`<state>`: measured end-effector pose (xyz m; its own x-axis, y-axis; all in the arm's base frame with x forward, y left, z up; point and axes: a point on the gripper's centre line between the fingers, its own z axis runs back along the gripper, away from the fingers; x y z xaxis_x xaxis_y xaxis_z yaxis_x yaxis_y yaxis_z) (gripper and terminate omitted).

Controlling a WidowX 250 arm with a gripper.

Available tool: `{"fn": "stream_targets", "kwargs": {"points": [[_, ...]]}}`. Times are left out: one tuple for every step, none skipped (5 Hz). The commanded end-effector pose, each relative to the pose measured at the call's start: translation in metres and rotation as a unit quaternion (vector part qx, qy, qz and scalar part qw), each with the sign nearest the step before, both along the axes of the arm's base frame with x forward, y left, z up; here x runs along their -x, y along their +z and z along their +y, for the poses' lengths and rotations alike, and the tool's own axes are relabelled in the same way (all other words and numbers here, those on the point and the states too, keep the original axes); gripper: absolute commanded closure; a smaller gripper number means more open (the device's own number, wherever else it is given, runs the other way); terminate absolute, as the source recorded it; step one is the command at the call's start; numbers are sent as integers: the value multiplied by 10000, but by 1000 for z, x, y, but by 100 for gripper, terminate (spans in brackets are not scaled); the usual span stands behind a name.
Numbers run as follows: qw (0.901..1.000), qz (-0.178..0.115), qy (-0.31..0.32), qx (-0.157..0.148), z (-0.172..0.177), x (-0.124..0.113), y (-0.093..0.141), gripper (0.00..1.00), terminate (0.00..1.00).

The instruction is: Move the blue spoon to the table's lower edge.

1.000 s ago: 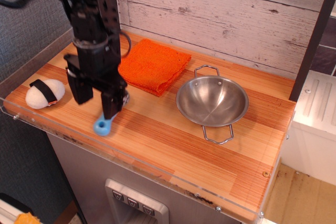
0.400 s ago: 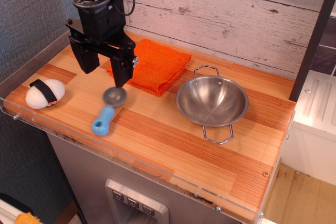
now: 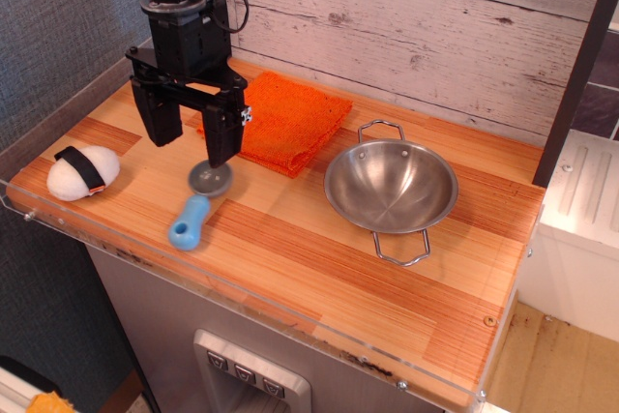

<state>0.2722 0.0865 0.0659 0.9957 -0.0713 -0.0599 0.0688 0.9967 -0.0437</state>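
Observation:
The blue spoon lies flat on the table near its front left edge, light-blue handle toward the acrylic rim, grey round bowl pointing back. My black gripper hangs open above and just behind the spoon's bowl. Its two fingers are spread apart and hold nothing. The right finger's tip overlaps the spoon's bowl in the view, so whether it touches the bowl cannot be told.
A folded orange cloth lies behind the gripper. A two-handled steel pot sits mid-table to the right. A white rice-ball toy with a black band lies at the left. A white plank wall backs the table.
The gripper was low with its fingers around the spoon a second ago; it has let go and risen up and back. The spoon now lies free on the table.

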Motion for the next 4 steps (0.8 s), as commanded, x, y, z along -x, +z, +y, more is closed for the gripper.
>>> {"fn": "stream_targets", "kwargs": {"points": [[9997, -215, -1, -79, 4, -4, 15, 0, 0], [9997, -215, -1, -79, 4, -4, 15, 0, 0], [9997, -215, -1, -79, 4, -4, 15, 0, 0], [9997, -215, -1, -79, 4, -4, 15, 0, 100]]}}
